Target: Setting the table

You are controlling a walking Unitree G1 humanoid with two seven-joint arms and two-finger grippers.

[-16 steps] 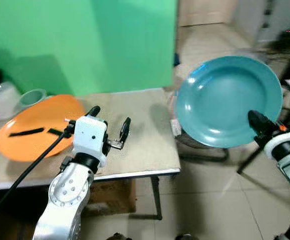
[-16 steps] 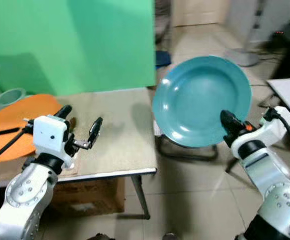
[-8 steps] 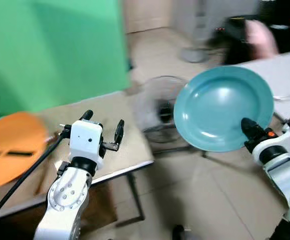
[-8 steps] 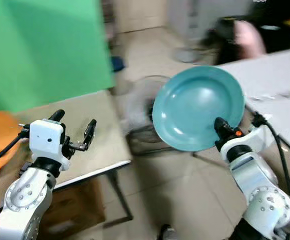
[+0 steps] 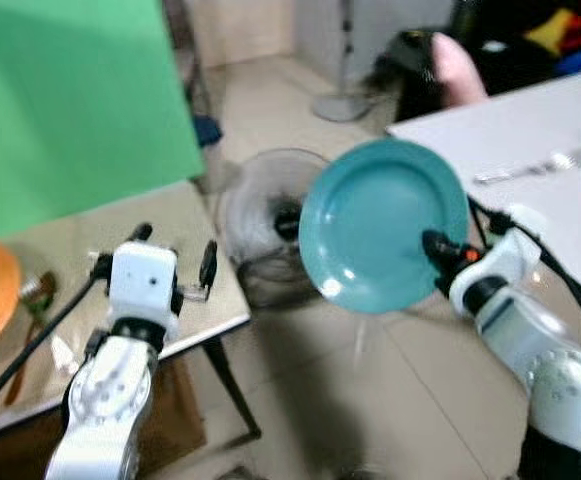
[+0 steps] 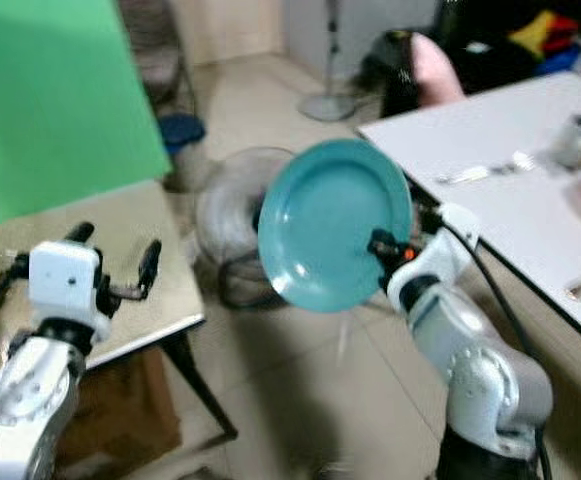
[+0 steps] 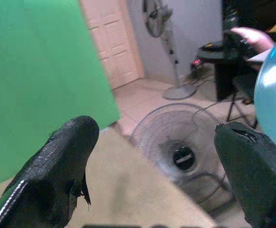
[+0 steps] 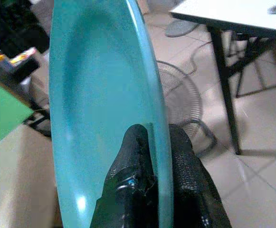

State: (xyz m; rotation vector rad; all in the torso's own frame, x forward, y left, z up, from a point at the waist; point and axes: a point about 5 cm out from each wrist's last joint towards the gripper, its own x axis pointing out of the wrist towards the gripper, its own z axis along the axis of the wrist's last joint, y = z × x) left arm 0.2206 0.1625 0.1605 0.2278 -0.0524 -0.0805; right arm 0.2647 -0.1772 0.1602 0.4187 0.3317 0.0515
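Mid-carry, the right claw point(image 5: 438, 252) is clamped on the rim of the teal plate point(image 5: 380, 225), held on edge beside the white worktop point(image 5: 510, 135), where it must next be levelled and laid, while the left claw point(image 5: 175, 272) hangs apart.

No text, label, brand, number or sign can be read anywhere in these pictures; the views are too blurred for any print to show.
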